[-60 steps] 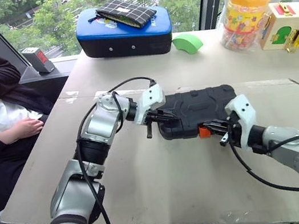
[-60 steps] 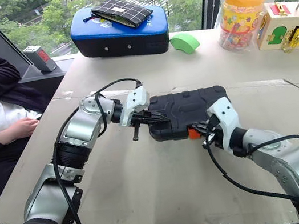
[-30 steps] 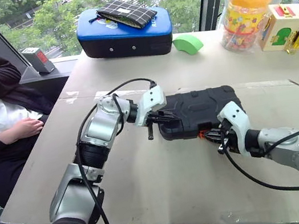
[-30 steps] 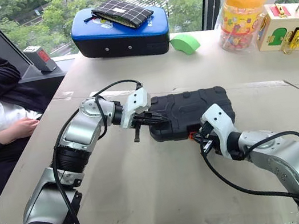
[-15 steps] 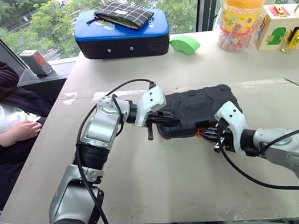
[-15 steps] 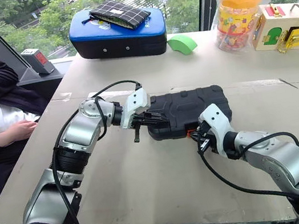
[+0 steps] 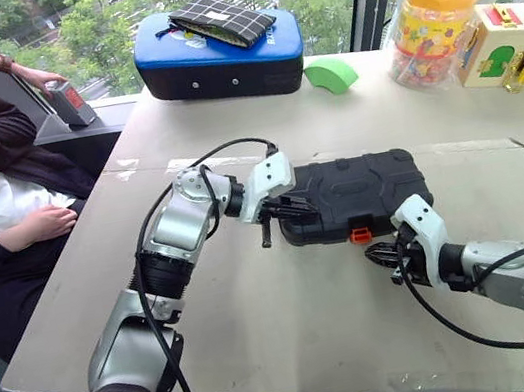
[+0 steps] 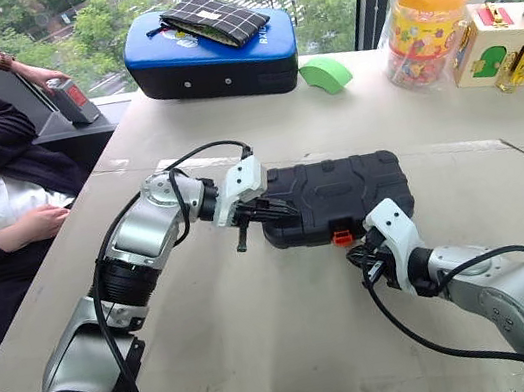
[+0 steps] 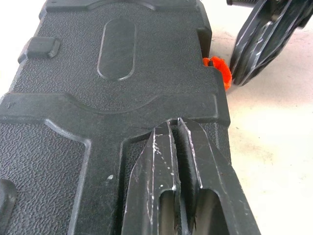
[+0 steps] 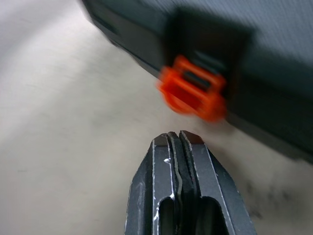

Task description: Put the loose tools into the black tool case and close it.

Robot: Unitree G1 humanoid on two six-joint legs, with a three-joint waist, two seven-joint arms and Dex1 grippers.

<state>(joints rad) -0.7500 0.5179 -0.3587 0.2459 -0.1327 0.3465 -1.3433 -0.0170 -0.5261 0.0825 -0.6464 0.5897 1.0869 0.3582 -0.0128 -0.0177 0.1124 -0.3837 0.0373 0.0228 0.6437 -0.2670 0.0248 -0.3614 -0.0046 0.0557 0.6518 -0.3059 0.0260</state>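
The robot's left arm is reaching from the lower left of the head camera's frame up toward the centre, its elbow bending at mid-left and a black cable looping over the forearm. Its left gripper (image 7: 290, 208) is pointing rightward and slightly down, fingers pressed together, with their tips lying on a black lid in the wrist view. The right arm is entering from the lower right corner, its forearm angling up and left. Its right gripper (image 7: 382, 255) is sitting right of centre, low over the tabletop, black fingers (image 10: 182, 161) closed flat against each other and aiming toward the upper left.
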